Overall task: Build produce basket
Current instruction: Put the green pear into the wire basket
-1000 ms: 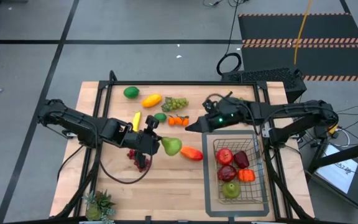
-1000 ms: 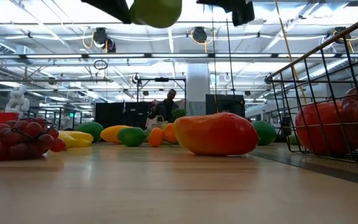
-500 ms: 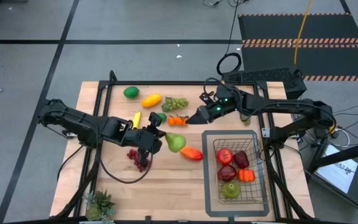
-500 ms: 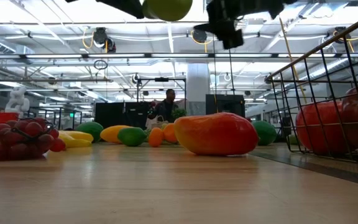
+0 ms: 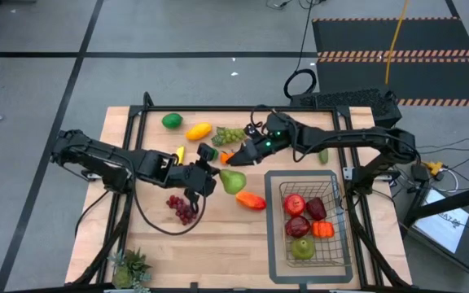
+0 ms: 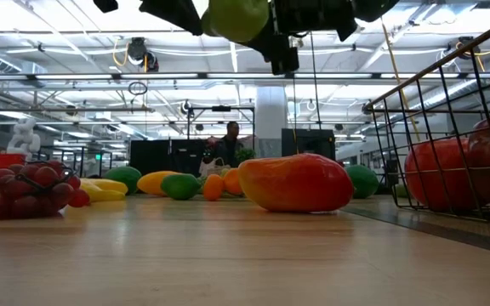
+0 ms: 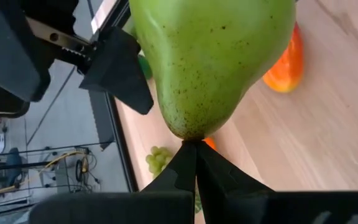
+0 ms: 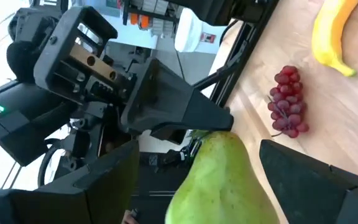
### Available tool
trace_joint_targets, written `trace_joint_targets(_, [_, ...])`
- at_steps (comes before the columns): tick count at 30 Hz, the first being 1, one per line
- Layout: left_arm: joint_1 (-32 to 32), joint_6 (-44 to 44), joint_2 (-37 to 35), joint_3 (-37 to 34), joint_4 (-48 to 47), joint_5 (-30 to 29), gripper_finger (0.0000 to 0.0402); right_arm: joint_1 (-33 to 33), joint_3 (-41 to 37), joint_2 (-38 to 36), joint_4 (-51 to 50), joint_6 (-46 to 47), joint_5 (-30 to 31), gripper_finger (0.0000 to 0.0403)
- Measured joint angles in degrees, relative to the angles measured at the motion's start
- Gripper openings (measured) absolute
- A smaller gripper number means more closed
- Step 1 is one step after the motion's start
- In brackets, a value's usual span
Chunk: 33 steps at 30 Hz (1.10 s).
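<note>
Left fingers: left gripper (image 5: 211, 181), clenched on the stem end of the green speckled toy pear (image 5: 233, 181), held above mid-table.
Right fingers: right gripper (image 5: 236, 157) spread wide, flanking the pear.
Change: right arm had edged slightly left over mid-table toward the pear.
Meaning: likely a handover.

the floor (image 5: 39, 98) is grey with dark lines across it. a black mat (image 5: 397, 37) with striped edges lies on it. far back, a big room has long bright lights (image 6: 75, 51), a white pillar (image 6: 270, 110) and a person (image 6: 228, 140).
</note>
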Motion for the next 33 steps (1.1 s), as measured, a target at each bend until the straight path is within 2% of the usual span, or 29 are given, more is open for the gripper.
trace_joint_targets(4, [0.0, 0.1, 0.0, 0.0, 0.2, 0.2, 0.0001, -0.1, 0.0, 0.8, -0.5, -1.6, -2.4, 0.0323])
trace_joint_targets(8, [0.7, -0.2, 0.0, 0.0, 0.2, 3.6, 0.0002, 0.5, 0.1, 1.5, 0.2, -3.6, -2.4, 0.0320])
trace_joint_targets(14, [1.7, 0.5, 0.0, 0.0, 0.1, 6.5, 0.0002, 2.1, 0.1, 1.5, 0.2, -7.6, 3.4, 0.0319])
trace_joint_targets(27, [4.6, 1.2, 0.0, 0.0, 1.2, 10.5, 0.0001, 2.3, 0.1, 1.5, -0.7, -22.1, 3.3, 0.0319])
trace_joint_targets(33, [6.2, 1.1, 0.0, 0.0, 0.8, 10.5, 0.0001, 2.1, 0.1, 1.5, -9.1, -17.6, 3.2, 0.0319])
